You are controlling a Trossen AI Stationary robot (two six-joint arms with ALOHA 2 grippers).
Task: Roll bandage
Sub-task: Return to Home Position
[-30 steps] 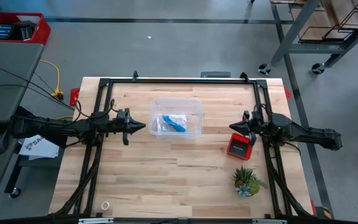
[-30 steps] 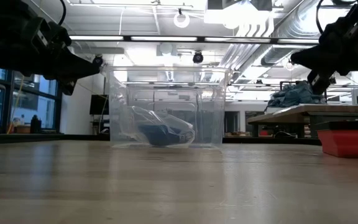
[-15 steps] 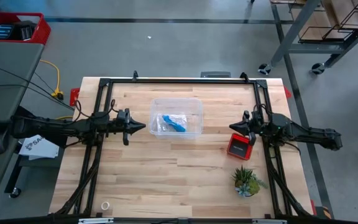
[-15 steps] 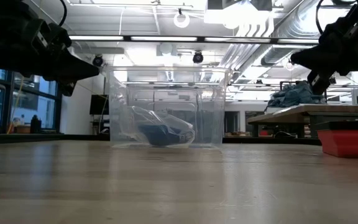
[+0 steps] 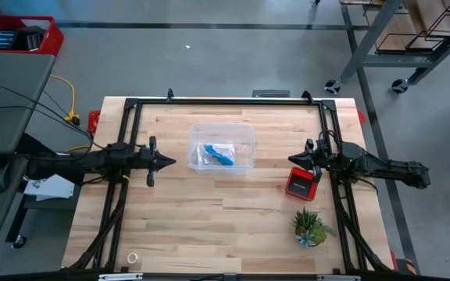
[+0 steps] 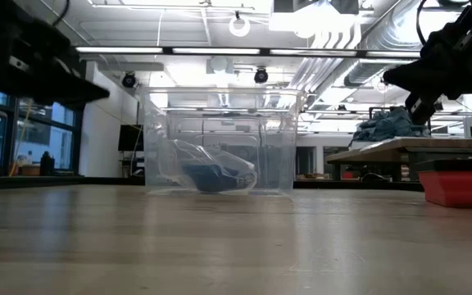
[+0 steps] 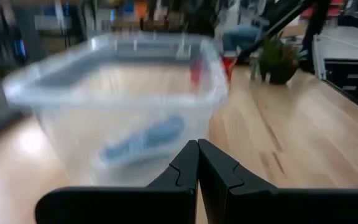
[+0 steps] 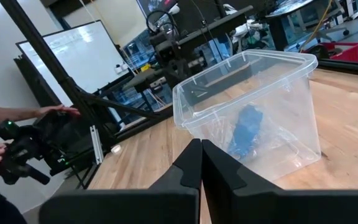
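Observation:
The bright blue bandage (image 5: 219, 154) lies inside a crinkled clear plastic bag on the floor of a clear plastic box (image 5: 241, 134) at the table's middle. It also shows in the low view (image 6: 207, 177), the left wrist view (image 7: 143, 140) and the right wrist view (image 8: 248, 129). My left gripper (image 5: 171, 162) is shut and empty, above the table just left of the box. My right gripper (image 5: 291, 160) is shut and empty, right of the box, over the red-and-black device.
A red-and-black square device (image 5: 298, 184) lies right of the box, a small potted plant (image 5: 310, 226) near the front right, a small ring (image 5: 133, 257) at the front left corner. A black frame (image 5: 209, 101) borders the table. A person's hands (image 8: 17, 149) hold a controller beyond the table.
My left gripper has drawn back toward the table's left edge, away from the box, staying shut. The box and the bandage have kept still.

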